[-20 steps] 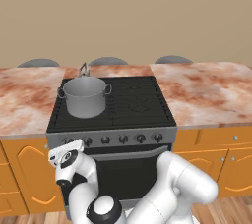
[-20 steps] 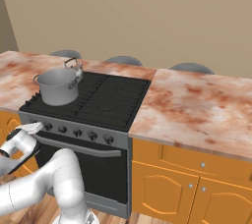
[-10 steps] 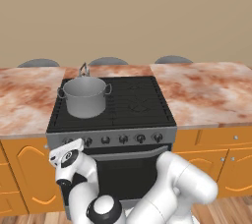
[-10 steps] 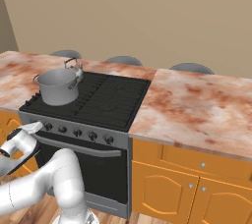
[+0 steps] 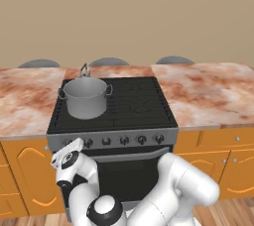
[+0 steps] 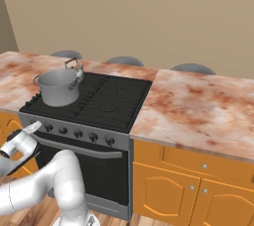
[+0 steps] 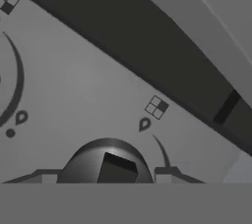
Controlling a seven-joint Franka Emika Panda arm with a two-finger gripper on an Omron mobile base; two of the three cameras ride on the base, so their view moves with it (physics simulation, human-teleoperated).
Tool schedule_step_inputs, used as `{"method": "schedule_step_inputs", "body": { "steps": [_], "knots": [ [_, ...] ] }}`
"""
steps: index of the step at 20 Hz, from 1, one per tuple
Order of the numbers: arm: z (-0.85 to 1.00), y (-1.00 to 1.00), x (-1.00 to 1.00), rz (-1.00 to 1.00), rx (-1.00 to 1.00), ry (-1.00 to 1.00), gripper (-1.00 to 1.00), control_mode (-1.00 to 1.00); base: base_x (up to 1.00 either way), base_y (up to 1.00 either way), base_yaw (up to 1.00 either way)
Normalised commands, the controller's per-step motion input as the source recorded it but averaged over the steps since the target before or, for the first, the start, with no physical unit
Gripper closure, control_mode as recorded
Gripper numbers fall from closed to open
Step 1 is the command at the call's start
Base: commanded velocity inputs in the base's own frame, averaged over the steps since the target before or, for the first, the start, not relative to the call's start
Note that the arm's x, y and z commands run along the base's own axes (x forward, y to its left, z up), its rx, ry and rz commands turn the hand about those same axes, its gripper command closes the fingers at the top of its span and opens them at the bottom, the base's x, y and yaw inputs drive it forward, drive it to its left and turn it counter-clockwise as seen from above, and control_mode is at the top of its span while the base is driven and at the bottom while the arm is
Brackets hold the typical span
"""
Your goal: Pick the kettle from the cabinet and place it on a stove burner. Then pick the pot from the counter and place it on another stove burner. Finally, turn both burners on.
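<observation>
**Only the hand has turned: arm parked at the far-left knob**

Since the earlier frames, only the hand has turned slightly; pot and kettle sit as they did a second ago.

The pot (image 5: 86,96) stands on the front-left burner of the range (image 5: 144,106), its two loop handles out to the sides. The kettle (image 5: 84,71) is right behind it on the rear-left burner, mostly hidden in the left base view so that little more than its loop handle rises above the pot's rim; from the right base view the kettle (image 6: 74,69) shows just beside the pot (image 6: 58,87), at its far right. The right-hand burners (image 5: 138,97) are bare. The counter (image 5: 213,96) runs off on both sides of the range.

The arm is bent low in front of the oven, with the hand at the left end of the knob strip (image 5: 119,140). In the hand view the gripper (image 7: 108,176) is pressed close to a round dark knob (image 7: 106,161) on the steel strip; the knob lies between the two fingertips (image 7: 42,178), with a burner-position mark just above it. The jaws stand partly open around the knob, but whether they actually pinch it I cannot tell.
</observation>
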Motion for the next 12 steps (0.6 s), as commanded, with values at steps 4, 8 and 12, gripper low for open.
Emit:
{"method": "schedule_step_inputs", "body": {
  "steps": [4,8,12],
  "knots": [
    [0.0,0.02,0.0,0.0,-0.25,0.0,1.0,-1.0,0.0,0.0,0.0],
    [0.0,0.04,-0.02,0.0,-0.27,0.0,1.0,-1.0,0.0,0.0,0.0],
    [0.0,0.05,-0.01,0.0,-0.26,0.0,1.0,-1.0,0.0,0.0,0.0]
  ]
}}
